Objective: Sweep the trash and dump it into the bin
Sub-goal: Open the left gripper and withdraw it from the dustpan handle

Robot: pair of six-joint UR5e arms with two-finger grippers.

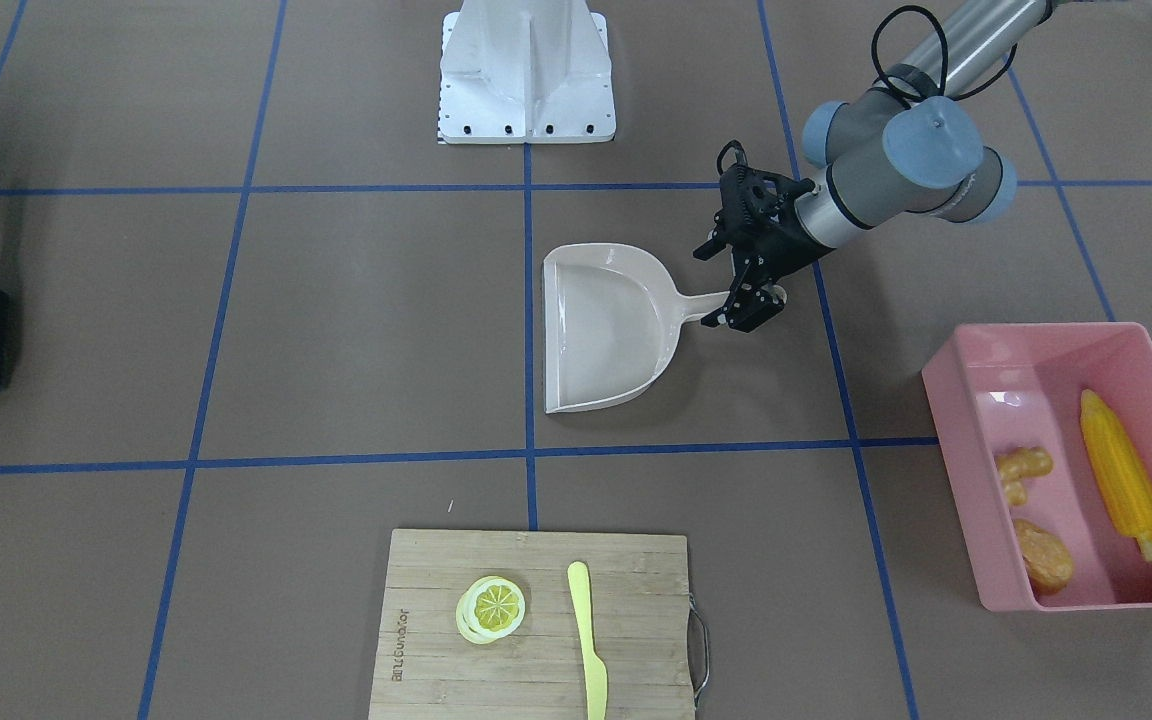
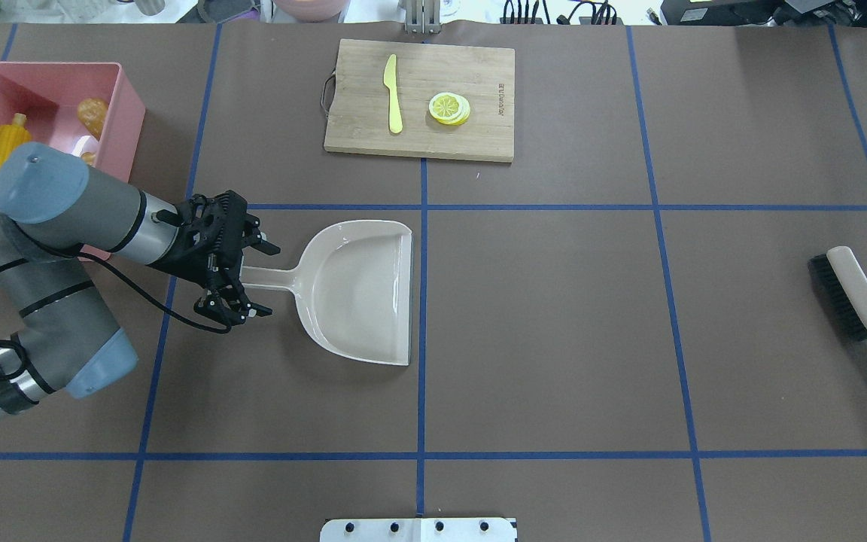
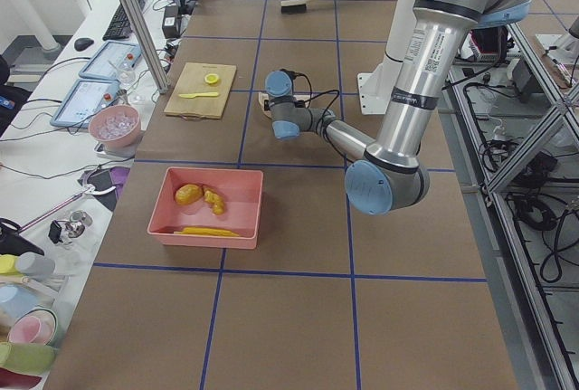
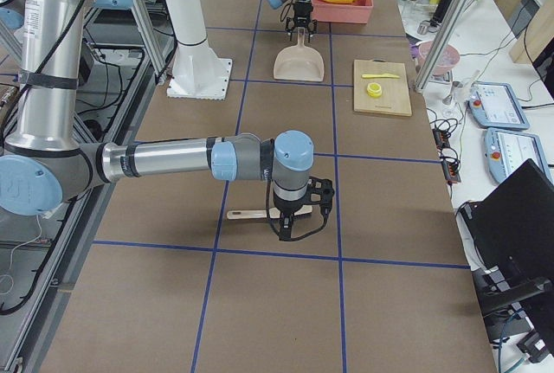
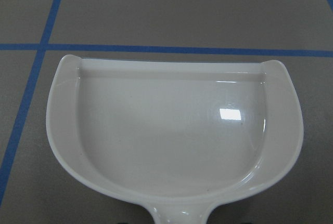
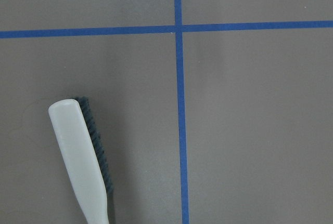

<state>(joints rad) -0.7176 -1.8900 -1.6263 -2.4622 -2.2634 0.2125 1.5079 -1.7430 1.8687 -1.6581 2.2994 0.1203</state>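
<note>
Resting inside the bin (image 1: 1036,352), trash (image 1: 1121,475) lies near (not touching) left claw (image 2: 264,278)

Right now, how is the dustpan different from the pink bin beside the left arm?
The dustpan is beige and empty; the bin is pink and holds the corn cob, potato and ginger root. The dustpan is shallow with a handle; the bin has tall walls and no handle. The dustpan's handle lies between the fingers of the left gripper; the bin stands apart from it. Both rest on the table.

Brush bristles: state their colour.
Black bristles; the overhead view shows them best.
</note>
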